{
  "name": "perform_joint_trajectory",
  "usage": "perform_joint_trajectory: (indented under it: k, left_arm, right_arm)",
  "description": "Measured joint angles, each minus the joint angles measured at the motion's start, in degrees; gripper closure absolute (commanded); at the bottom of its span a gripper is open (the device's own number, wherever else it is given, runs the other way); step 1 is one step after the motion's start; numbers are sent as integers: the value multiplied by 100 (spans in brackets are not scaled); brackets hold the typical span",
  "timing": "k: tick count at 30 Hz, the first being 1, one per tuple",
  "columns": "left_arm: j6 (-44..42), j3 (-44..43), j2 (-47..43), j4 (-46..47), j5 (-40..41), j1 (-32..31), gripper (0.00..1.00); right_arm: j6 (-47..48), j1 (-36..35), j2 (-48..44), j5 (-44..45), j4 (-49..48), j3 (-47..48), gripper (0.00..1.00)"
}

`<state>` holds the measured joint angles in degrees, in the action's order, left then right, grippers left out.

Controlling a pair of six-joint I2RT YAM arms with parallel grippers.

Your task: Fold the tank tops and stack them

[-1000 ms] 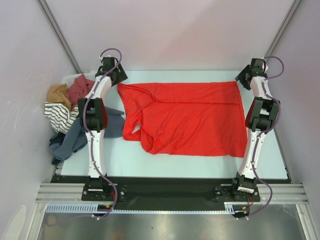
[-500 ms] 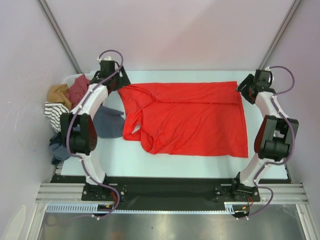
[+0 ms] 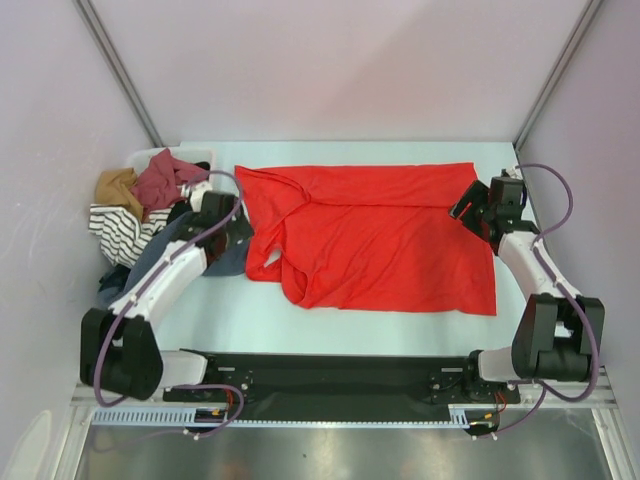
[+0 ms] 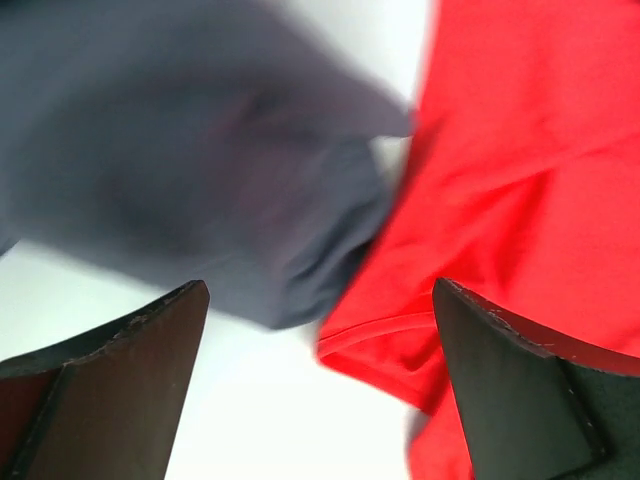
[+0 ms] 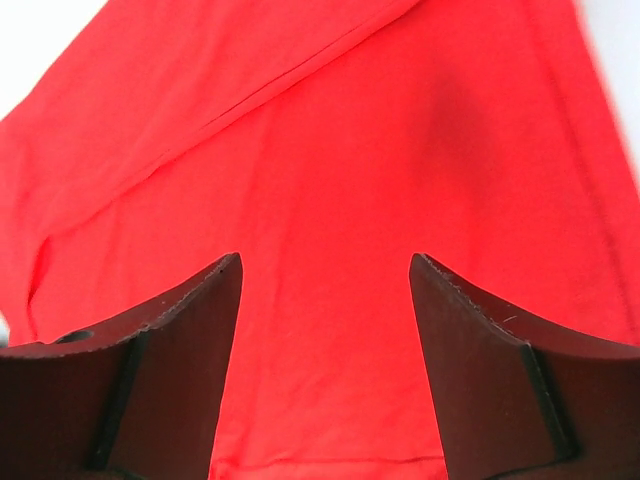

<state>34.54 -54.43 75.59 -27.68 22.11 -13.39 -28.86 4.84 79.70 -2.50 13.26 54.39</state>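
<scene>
— Two grippers, and neither has hold of anything?
— Neither. The left gripper (image 3: 228,222) hangs with its jaws spread wide. In its wrist view the fingers (image 4: 130,370) frame only cloth and table, with nothing pinched. The right gripper (image 3: 468,207) is parted too, over red fabric (its own camera shows the cloth lying loose below the tips).
— Where's the red tank top (image 3: 375,235)?
— Spread flat across the middle of the overhead frame on the table (image 3: 250,310), straps and neck toward the left, hem toward the right. I'd guess it's laid out that way so a clean fold can be made, though the strap area at its lower left is bunched.
— Why an arm at each end?
— My reading is that the left one is going for the dark cloth beside the red top, not for an end of the top. The right one sits near the garment's upper-right corner, the left one at its left edge.
— And the dark stuff by the left one?
— A slate-blue cloth (image 4: 190,170) touching the red edge, spilling from the pile of clothes (image 3: 125,215) at the left of the frame. Whether it's the second top I cannot tell; no trim shows
</scene>
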Motion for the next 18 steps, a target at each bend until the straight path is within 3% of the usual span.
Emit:
perform_joint_trajectory:
  k: [5, 11, 12, 14, 16, 17, 18]
  left_arm:
    - [431, 907, -577, 11, 568, 4, 2]
    - [553, 962, -103, 216, 885, 240, 14]
    - [553, 944, 55, 251, 907, 319, 28]
    - [590, 905, 334, 282, 933, 452, 47]
    - [586, 885, 472, 289, 916, 533, 92]
    - [595, 885, 474, 280, 914, 544, 100]
    - [562, 885, 428, 280, 892, 549, 100]
  right_arm:
    - [4, -356, -348, 2, -125, -214, 26]
    - [7, -437, -352, 4, -155, -365, 26]
    - [9, -437, -352, 7, -155, -374, 26]
    - [17, -437, -352, 9, -160, -374, 26]
    - [22, -437, -354, 9, -160, -374, 26]
    - [22, -437, -354, 9, -160, -374, 26]
    - [22, -437, -354, 11, -160, -374, 26]
